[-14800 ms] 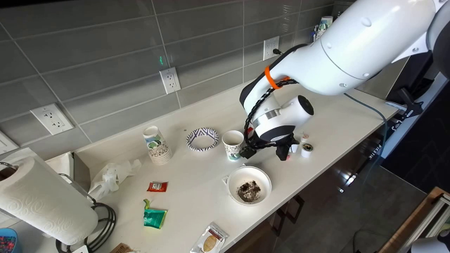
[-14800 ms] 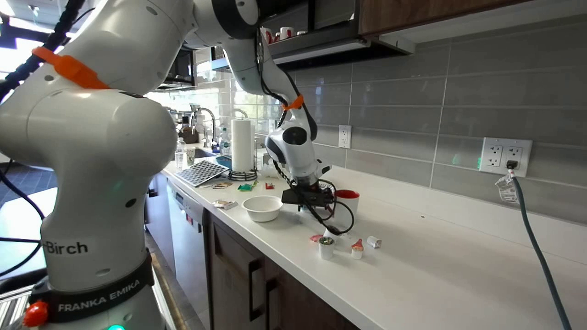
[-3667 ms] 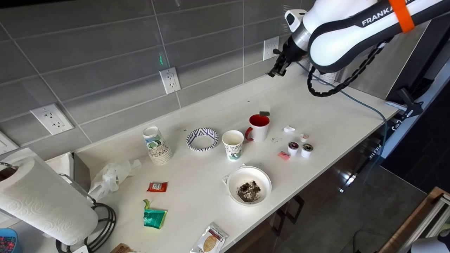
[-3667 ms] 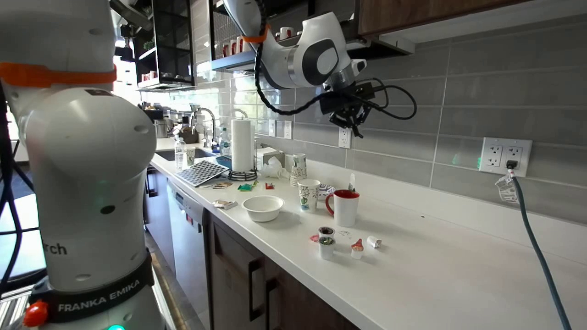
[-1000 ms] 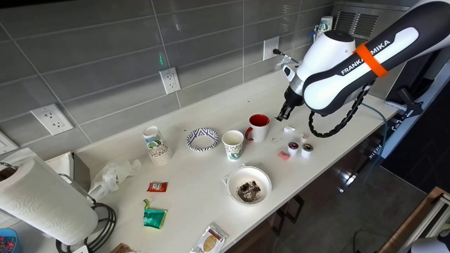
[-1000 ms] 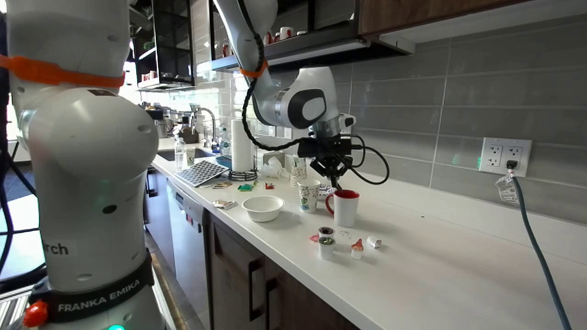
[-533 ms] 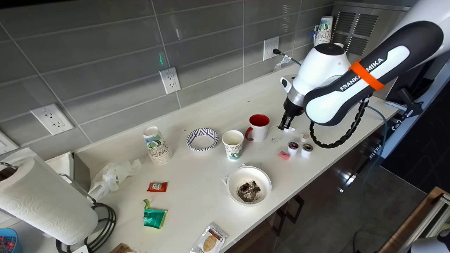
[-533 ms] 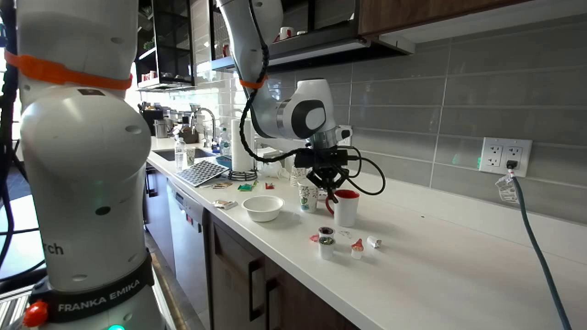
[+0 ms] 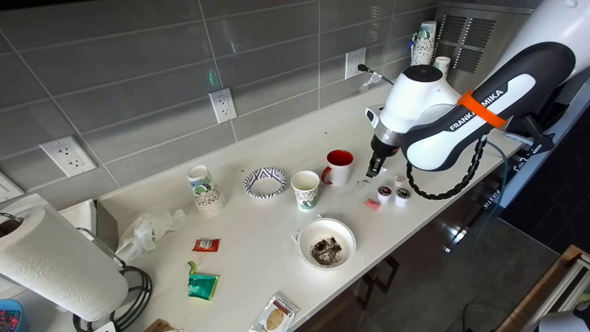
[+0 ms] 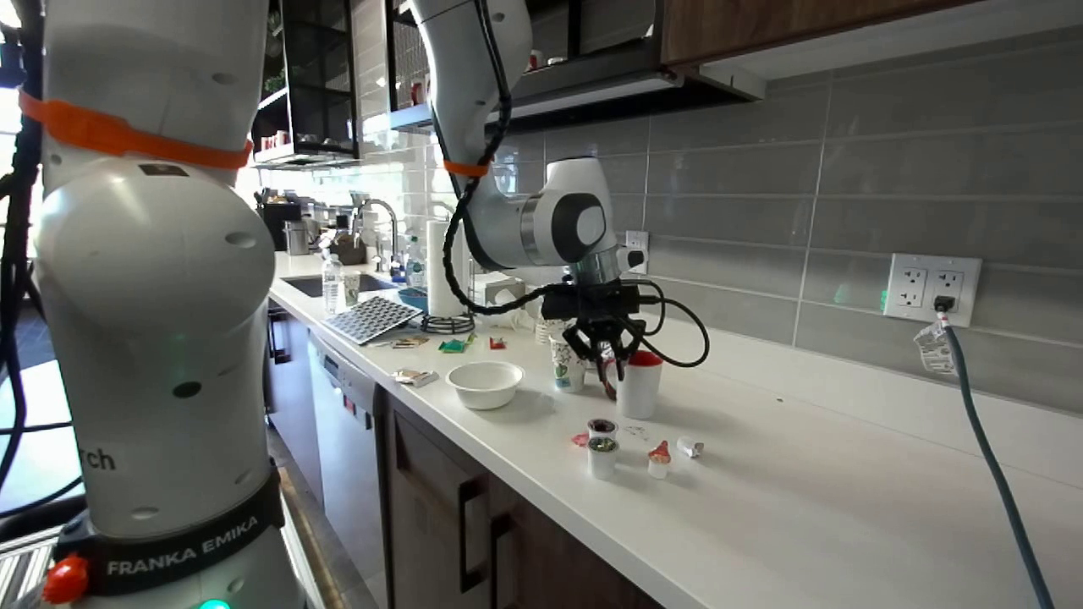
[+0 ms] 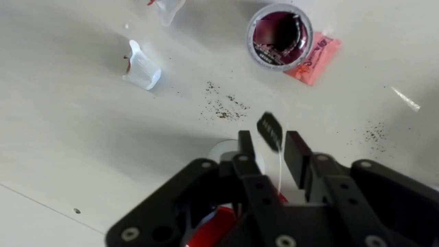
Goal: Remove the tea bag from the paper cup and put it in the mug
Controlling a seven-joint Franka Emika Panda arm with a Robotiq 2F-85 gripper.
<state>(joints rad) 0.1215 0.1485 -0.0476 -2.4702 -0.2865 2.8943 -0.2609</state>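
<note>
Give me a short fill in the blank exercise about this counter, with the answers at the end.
The mug is white outside and ___ inside.
The hand is not shut but ___.
Nearest the red packet lies a ___ packet.
Beside the patterned bowl stands a stack of paper ___.

Missing words: red; open; green; cups.

white arm (image 9: 431, 101) | 2 orange straps (image 10: 93, 127) | braided black cable (image 9: 435, 197) | black claw (image 11: 269, 140)

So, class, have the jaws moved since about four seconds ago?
Yes, down: in an exterior view the jaws showed just below an outlet; now they show well below it.
</note>
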